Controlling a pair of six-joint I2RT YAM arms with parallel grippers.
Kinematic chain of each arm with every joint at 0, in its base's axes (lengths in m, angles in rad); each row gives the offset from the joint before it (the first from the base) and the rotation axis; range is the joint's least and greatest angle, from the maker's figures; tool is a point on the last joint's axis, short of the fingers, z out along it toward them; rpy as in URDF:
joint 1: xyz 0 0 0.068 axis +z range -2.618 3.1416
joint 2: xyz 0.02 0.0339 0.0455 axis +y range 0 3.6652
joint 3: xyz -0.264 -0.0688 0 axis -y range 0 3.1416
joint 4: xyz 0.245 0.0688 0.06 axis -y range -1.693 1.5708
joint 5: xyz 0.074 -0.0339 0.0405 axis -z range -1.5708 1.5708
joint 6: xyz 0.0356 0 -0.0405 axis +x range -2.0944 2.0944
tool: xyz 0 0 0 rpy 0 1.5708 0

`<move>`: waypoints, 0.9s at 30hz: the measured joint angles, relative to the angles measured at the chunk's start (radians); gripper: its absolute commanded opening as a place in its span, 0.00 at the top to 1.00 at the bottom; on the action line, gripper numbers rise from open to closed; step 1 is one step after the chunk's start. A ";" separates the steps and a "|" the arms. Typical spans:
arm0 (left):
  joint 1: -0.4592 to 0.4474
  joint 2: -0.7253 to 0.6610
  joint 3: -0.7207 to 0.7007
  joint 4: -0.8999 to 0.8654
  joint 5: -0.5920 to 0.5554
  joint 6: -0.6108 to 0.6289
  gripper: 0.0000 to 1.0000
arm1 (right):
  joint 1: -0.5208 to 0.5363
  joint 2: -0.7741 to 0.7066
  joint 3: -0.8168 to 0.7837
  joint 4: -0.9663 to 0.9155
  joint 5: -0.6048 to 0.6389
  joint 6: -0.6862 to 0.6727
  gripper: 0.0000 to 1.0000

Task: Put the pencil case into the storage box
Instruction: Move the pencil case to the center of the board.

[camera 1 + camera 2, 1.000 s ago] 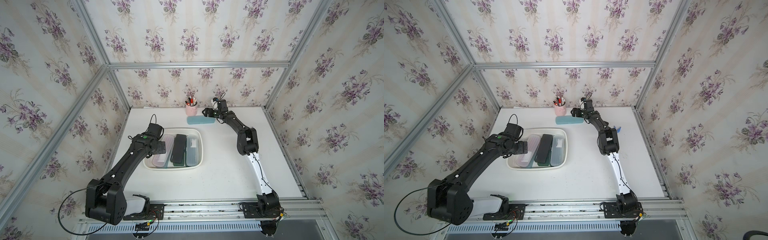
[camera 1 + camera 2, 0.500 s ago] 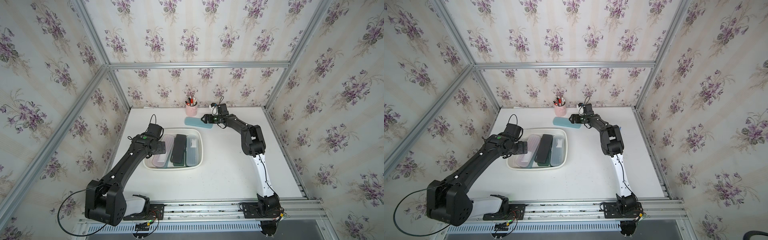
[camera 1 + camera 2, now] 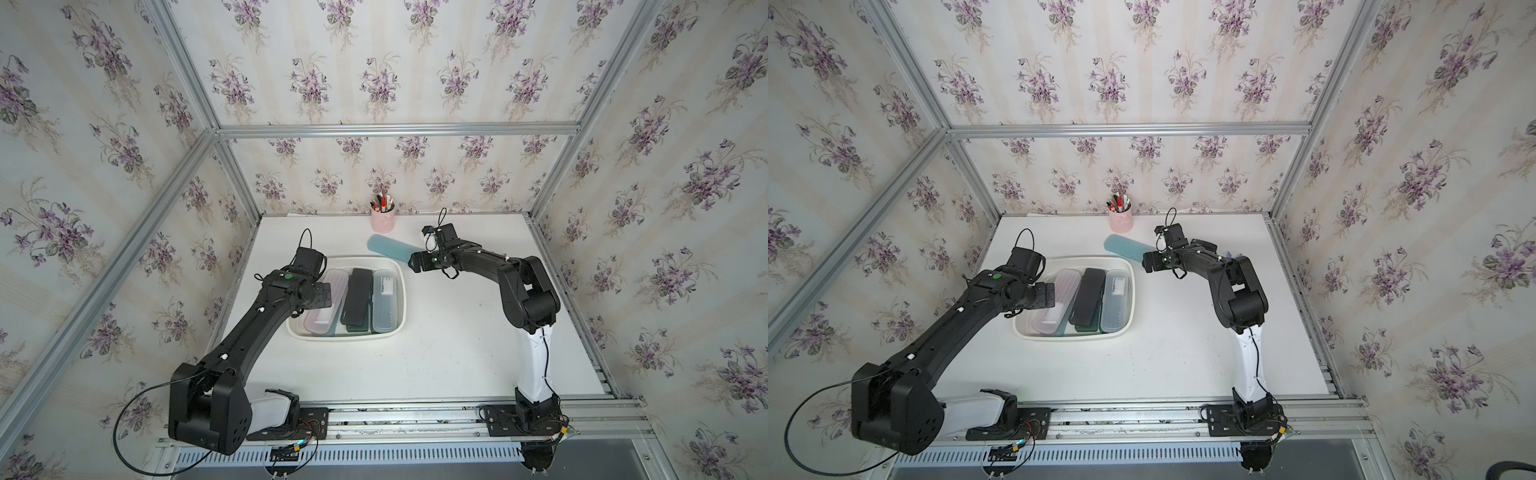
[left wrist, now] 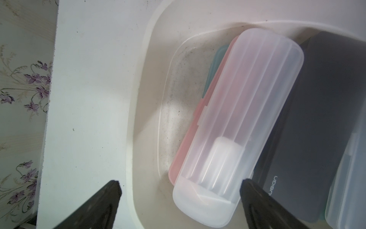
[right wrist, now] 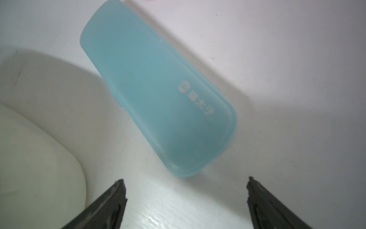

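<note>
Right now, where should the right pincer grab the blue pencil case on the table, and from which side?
Across its narrow width, near the middle, from above. The blue pencil case lies flat, long and slim with straight sides and rounded ends; the open right pincer sits off one end.

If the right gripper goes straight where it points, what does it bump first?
Probably the see-through light-blue plastic pencil case, lying flat just ahead of the open right gripper; its height above the white table is unclear.
</note>
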 measured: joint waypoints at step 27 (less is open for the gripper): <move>0.000 0.035 0.000 0.000 0.010 0.000 0.01 | 0.008 0.363 0.610 -0.227 -0.032 -0.517 0.00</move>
